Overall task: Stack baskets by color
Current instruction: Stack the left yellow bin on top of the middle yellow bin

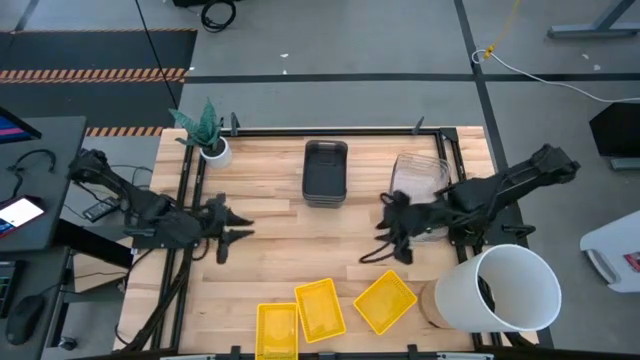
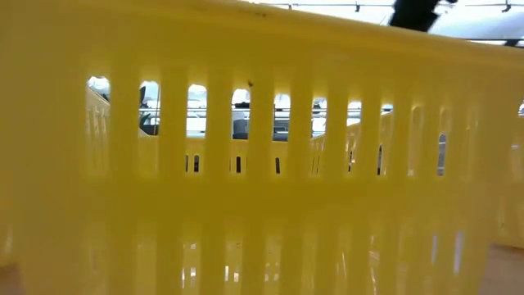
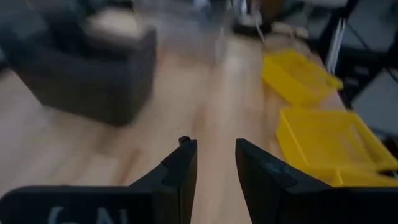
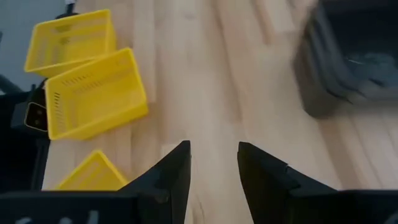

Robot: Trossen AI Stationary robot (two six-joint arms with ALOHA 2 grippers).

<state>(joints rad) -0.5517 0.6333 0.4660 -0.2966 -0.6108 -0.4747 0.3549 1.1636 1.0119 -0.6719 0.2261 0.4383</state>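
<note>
Three smoky dark grey baskets (image 1: pixel 325 172) sit nested in one stack at the far middle of the wooden table (image 1: pixel 270 250), their rounded corners and shallow rectangular walls lined up. To the right of them, clear baskets (image 1: pixel 418 178) stand in a stack near the table's far right corner, their see-through plastic letting the wood grain show; how many are nested there cannot be told. Three bright yellow baskets lie apart along the near edge: the left yellow basket (image 1: pixel 277 330) squared to the edge, the middle yellow basket (image 1: pixel 319 308) slightly turned, the right yellow basket (image 1: pixel 385 301) turned at a sharper angle. Their walls are cut with upright slots, seen close up in the low view, where one yellow wall fills the picture.

The left gripper (image 1: pixel 240 225) hangs over bare planks at the table's left, fingers parted around nothing. The right gripper (image 1: pixel 385 240) hangs just in front of the clear stack, fingers likewise apart and empty. A white cylindrical bucket (image 1: pixel 508 290) lies at the near right corner, and a small potted plant (image 1: pixel 208 135) stands at the far left.
</note>
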